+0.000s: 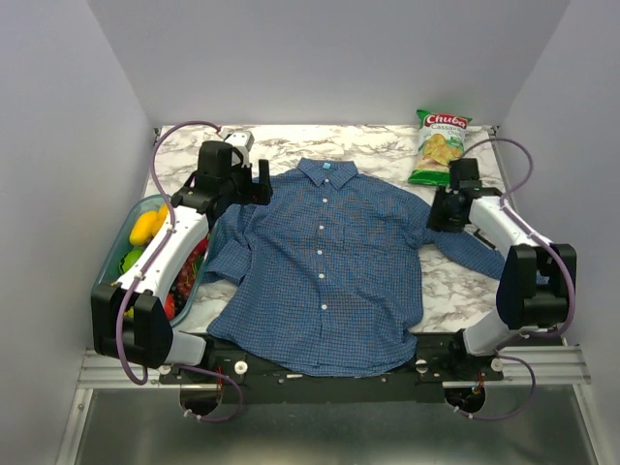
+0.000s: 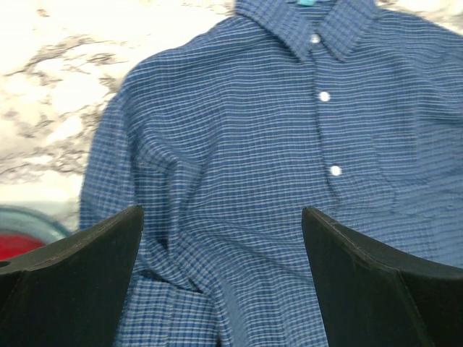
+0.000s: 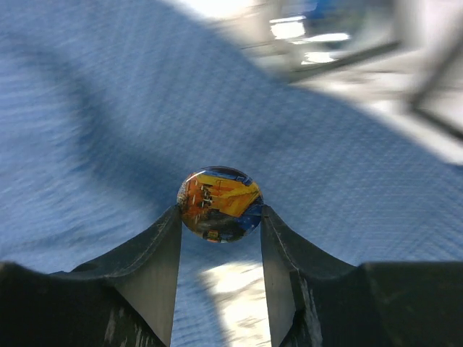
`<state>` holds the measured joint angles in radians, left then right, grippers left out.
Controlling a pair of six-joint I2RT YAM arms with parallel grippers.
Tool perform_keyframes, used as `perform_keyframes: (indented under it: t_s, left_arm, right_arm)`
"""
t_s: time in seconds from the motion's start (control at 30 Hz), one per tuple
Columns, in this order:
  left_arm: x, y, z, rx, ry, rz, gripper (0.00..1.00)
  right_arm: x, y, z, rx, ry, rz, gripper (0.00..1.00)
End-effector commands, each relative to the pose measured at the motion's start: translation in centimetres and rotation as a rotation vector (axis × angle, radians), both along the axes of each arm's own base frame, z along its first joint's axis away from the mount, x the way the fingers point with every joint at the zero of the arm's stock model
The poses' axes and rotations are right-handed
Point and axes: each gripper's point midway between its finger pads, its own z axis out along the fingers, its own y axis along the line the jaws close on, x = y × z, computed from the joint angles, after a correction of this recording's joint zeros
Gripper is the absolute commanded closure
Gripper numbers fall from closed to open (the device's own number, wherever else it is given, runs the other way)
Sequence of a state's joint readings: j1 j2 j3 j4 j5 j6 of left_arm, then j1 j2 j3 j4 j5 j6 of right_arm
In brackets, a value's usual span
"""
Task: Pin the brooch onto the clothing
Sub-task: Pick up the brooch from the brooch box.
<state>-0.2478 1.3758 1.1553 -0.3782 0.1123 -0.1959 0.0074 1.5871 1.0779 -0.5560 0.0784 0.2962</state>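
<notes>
The blue checked shirt lies flat, collar to the back, buttons up; it fills the left wrist view and the right wrist view. My right gripper is shut on a round brooch with an orange, yellow and blue picture, held by its edges just above the shirt's sleeve. In the top view the right gripper is at the shirt's right shoulder. My left gripper is open and empty above the shirt's left shoulder, its fingers wide apart.
A green Chuba snack bag lies at the back right. A clear bin with yellow, green and red items stands along the left edge under the left arm. Grey walls enclose the marble table.
</notes>
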Motion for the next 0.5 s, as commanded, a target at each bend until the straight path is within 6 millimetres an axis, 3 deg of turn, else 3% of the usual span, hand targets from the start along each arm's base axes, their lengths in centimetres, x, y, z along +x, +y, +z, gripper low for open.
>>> perform_keyframes:
  t_s: [0.0,0.03,0.13,0.33,0.47]
  left_arm:
    - [-0.4,-3.4,2.0,-0.174,-0.024,-0.129,0.01]
    - [-0.8,-4.6,2.5,-0.219,-0.03,-0.184,0.01]
    - [-1.8,-7.0,2.4,-0.321,0.017,-0.276,0.01]
    - [-4.0,-11.7,0.4,-0.423,0.168,-0.428,0.01]
    - [-5.8,-14.3,-0.7,-0.437,0.235,-0.488,0.01]
  right_arm:
    - [-1.1,7.3,2.3,0.107,-0.035,0.193,0.76]
    - [-1.6,9.7,2.6,0.133,-0.04,0.265,0.76]
    - [-2.6,14.0,4.0,0.179,-0.079,0.403,0.76]
    - [-5.1,19.7,6.4,0.239,-0.164,0.628,0.76]
    - [-6.6,22.3,7.7,0.282,-0.216,0.731,0.76]
